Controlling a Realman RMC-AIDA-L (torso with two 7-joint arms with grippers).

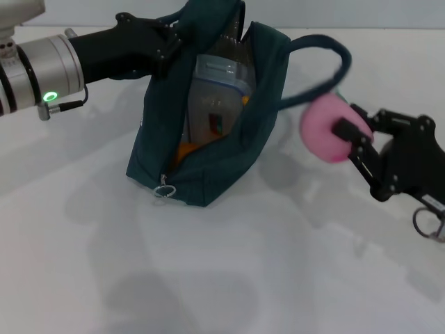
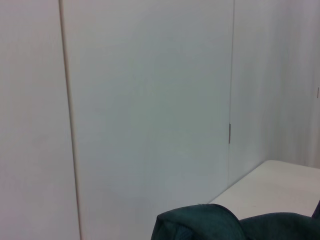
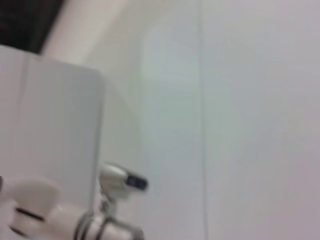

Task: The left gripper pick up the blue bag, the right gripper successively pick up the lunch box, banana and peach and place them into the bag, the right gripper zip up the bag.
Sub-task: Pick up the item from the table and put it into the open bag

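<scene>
The blue bag (image 1: pixel 208 167) stands open on the white table, its top edge held up by my left gripper (image 1: pixel 170 42), which is shut on the fabric. A corner of the bag shows in the left wrist view (image 2: pixel 200 225). The lunch box (image 1: pixel 219 97) stands upright inside the bag. An orange bit of the banana (image 1: pixel 184 149) shows low inside. My right gripper (image 1: pixel 348 142) is shut on the pink peach (image 1: pixel 323 129) and holds it in the air just right of the bag, under the bag's handle loop (image 1: pixel 327 52).
The bag's zipper pull (image 1: pixel 164 189) hangs at the near lower end of the opening. The white table (image 1: pixel 208 278) spreads in front. The wrist views show white wall panels, a metal fitting (image 3: pixel 117 182), a corner of the bag and the table edge.
</scene>
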